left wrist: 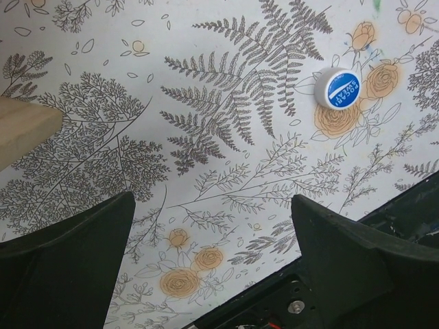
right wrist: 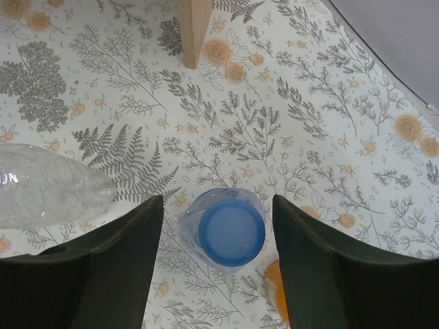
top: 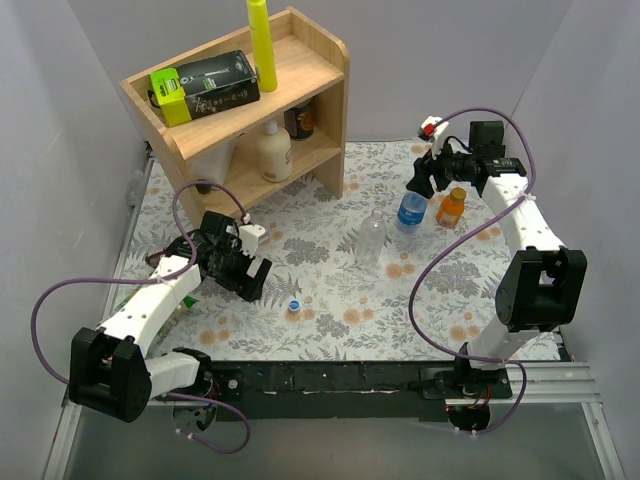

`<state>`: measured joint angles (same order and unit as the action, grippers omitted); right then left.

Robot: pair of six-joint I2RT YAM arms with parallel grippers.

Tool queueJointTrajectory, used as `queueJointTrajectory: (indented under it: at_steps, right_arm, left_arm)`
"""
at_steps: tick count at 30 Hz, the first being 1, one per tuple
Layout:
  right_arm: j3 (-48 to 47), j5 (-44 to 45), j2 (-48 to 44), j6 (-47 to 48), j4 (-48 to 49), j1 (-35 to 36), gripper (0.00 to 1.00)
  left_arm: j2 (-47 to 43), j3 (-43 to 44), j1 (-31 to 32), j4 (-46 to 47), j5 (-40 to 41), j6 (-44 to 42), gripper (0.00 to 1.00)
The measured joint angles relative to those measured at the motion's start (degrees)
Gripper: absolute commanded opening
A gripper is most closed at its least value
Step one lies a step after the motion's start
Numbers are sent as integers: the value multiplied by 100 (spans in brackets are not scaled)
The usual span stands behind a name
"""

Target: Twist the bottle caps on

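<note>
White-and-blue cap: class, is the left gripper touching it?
Apart. The left wrist view shows the cap lying on the tablecloth, well clear of the open left gripper.

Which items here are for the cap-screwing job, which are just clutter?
Job: white-blue cap, clear bottle, blue-label bottle with blue cap, orange bottle.
Clutter: wooden shelf, yellow tube, cream lotion bottle, green-black box.
</note>
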<state>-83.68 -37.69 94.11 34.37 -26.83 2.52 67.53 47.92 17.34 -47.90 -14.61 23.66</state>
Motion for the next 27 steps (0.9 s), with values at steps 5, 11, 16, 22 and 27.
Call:
queueJointTrajectory:
  at_steps: [5,11,16,22,27]
  right_arm:
    - [-92,-72,-105,-251,17,0,96]
    - [-98,-448,-1123,-973,761,59,92]
    - [-704,-962,-1539,-758,291,728,83]
    - [-133,-656,-1565,-761,-275,1919,83]
    - [1196,-175,-1792,-988,-109,1893,82]
  left_arm:
    - [2,-118,0,-11,35,-157,98]
    - [-2,2,-2,-168,-487,-332,98]
    - [-166,723,-4,-260,-1204,-350,98]
    - [-496,1429,-120,81,-1958,-35,98]
    - [-640,1523,-232,354,-2065,297,98]
